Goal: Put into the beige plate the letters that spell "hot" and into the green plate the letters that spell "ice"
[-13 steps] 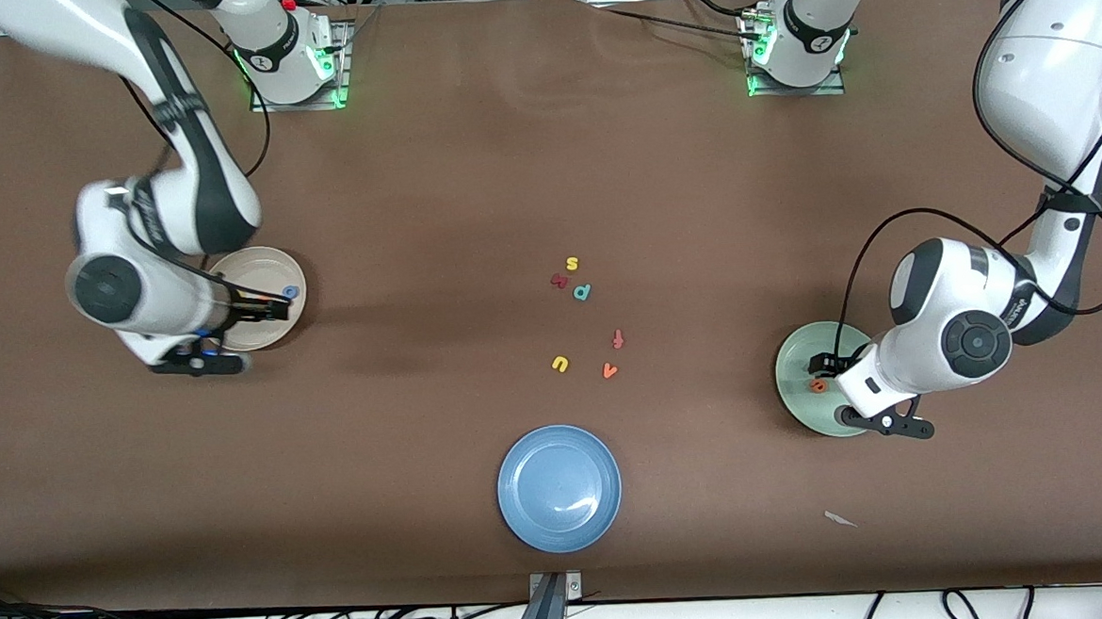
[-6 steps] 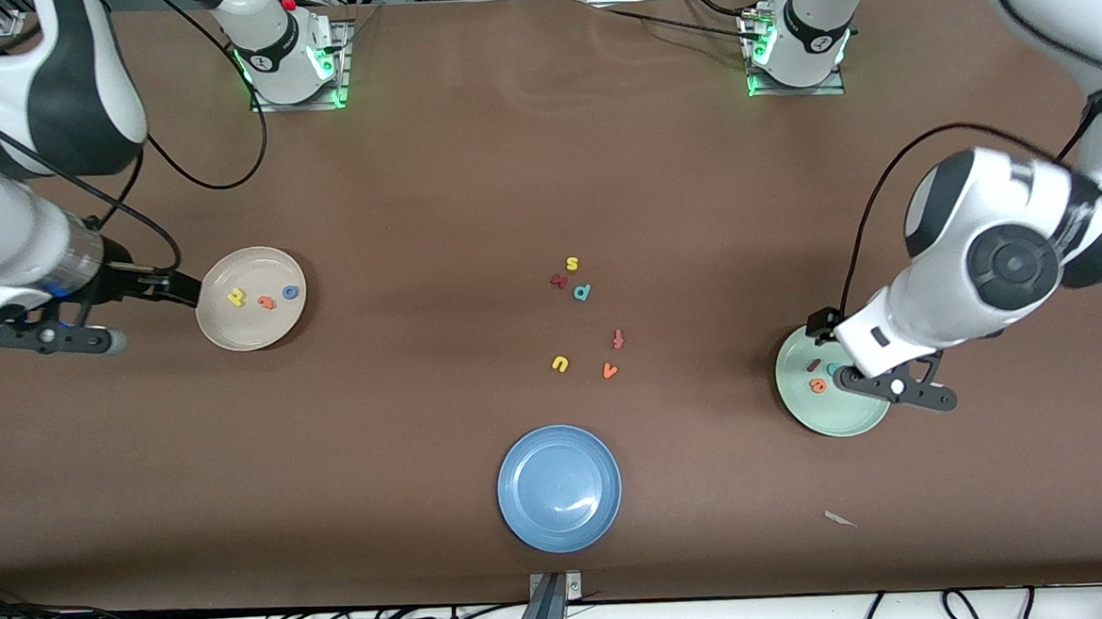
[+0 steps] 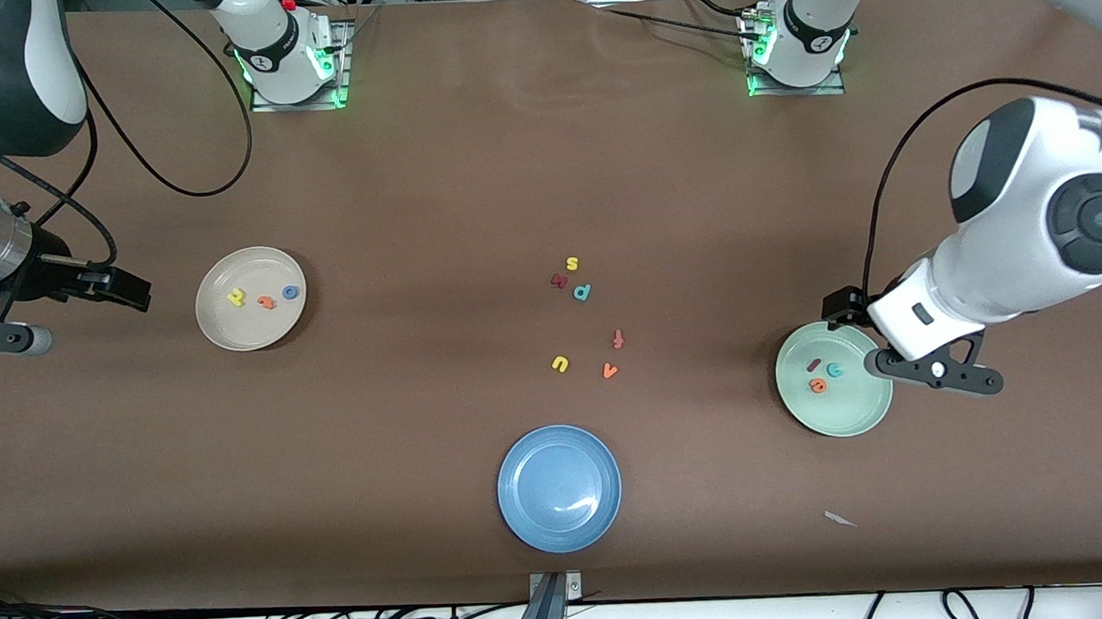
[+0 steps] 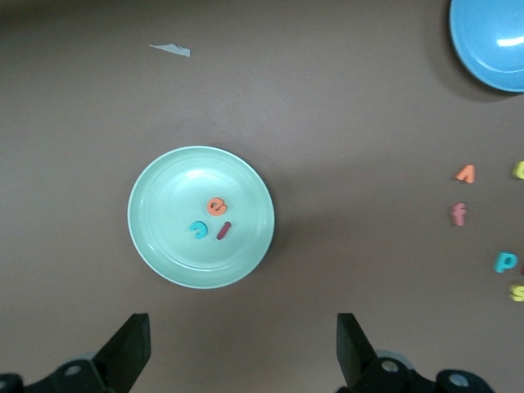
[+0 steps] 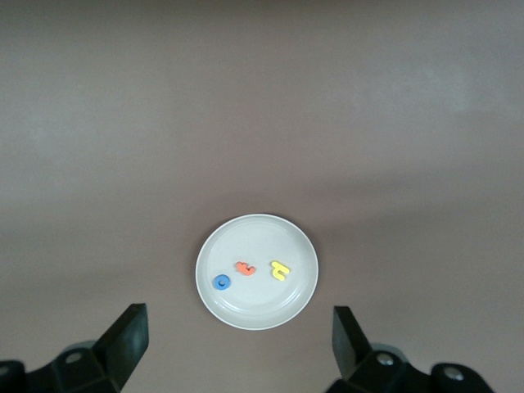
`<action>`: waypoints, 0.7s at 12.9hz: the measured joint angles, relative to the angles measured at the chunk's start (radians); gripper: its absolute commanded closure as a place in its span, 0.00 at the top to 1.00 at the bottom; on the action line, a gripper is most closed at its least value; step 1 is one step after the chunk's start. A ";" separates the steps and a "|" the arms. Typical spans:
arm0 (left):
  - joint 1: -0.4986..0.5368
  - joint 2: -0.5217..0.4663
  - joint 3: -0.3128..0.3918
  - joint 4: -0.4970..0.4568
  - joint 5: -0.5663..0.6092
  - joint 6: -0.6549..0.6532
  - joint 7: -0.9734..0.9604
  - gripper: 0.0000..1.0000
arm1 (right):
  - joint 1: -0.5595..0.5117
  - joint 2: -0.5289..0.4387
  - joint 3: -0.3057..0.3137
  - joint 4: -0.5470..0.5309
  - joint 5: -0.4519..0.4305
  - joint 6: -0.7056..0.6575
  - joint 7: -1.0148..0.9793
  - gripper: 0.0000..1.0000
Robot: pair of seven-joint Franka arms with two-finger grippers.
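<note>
Brown tabletop carries three plates. The beige plate (image 3: 251,299) holds the letters that spell "hot" (image 3: 266,297); the green plate (image 3: 834,393) holds the letters that spell "ice" (image 3: 824,373). These letters look light, stiff and tiny: pinch across their edges. Left gripper (image 4: 242,354) hangs above the green plate's rim, jaws spread, empty. Right gripper (image 5: 238,350) hangs beside the beige plate, jaws spread, empty.

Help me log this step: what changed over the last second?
Both arms drew back from their plates. The right gripper, open, left the beige plate; the left gripper, open, lifted off the green plate. All six sorted letters, the loose letters and the blue plate stayed put.
</note>
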 measured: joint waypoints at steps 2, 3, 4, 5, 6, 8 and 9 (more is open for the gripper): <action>0.015 -0.030 0.001 0.001 -0.044 -0.012 -0.010 1.00 | -0.006 0.001 0.002 0.000 0.000 0.000 -0.034 0.99; 0.028 -0.042 0.002 0.001 -0.062 -0.014 -0.010 1.00 | -0.031 0.001 0.018 0.000 0.000 0.001 -0.042 1.00; 0.040 -0.054 0.003 0.001 -0.085 -0.014 -0.010 1.00 | -0.070 0.001 0.051 0.000 0.000 0.002 -0.052 1.00; 0.045 -0.067 0.005 0.001 -0.098 -0.015 -0.010 1.00 | -0.102 0.000 0.080 0.002 0.000 0.004 -0.057 1.00; 0.044 -0.081 0.011 0.000 -0.100 -0.018 -0.010 1.00 | -0.116 -0.002 0.093 0.004 0.000 0.009 -0.060 1.00; 0.032 -0.110 0.033 -0.001 -0.100 -0.018 -0.010 1.00 | -0.119 -0.006 0.100 0.004 0.000 0.016 -0.062 1.00; 0.015 -0.130 0.059 -0.004 -0.101 -0.020 -0.010 1.00 | -0.119 -0.007 0.101 0.004 0.000 0.019 -0.064 1.00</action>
